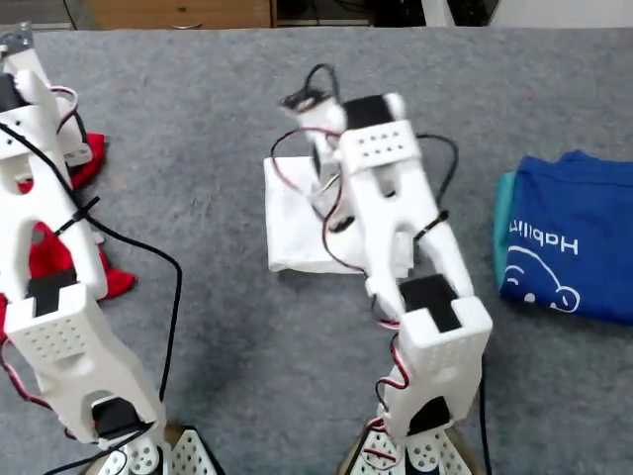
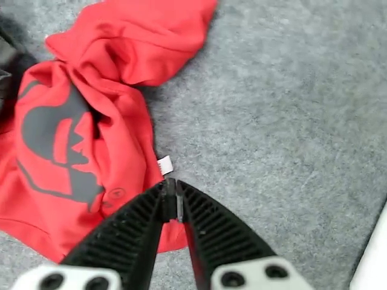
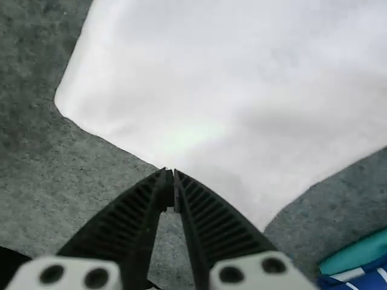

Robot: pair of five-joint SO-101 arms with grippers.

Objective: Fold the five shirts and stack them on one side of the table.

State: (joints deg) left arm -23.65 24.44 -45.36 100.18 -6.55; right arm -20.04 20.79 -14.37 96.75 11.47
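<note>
1. Five shirts counted: one red shirt (image 2: 121,54), one white shirt (image 1: 292,223), one blue shirt (image 1: 574,228), one teal shirt (image 1: 504,223), one dark grey shirt beside the red one.
2. Red shirt: crumpled and unfolded at the far left of the high view, partly under an arm. Carries a dark grey print and a small white tag at the hem.
3. White shirt: folded to a flat rectangle at the centre of the high view, plain, partly covered by the other arm.
4. Blue shirt: folded at the right edge of the high view, with white lettering and a white outline drawing on top. Sits on the teal shirt, touching it.
5. Teal shirt: seen as a strip along the blue shirt's left side, under it.
6. Two grippers counted. Left gripper (image 2: 171,199): black ribbed fingers closed tip to tip, held above the red shirt's hem beside the tag. Cannot tell if any cloth is pinched.
7. Right gripper (image 3: 173,176): fingers pressed together, tips at the white shirt's edge.
8. One table (image 1: 198,119), covered in grey felt-like fabric, under all five shirts.
9. Wooden furniture (image 1: 178,12) along the top edge of the high view.
</note>
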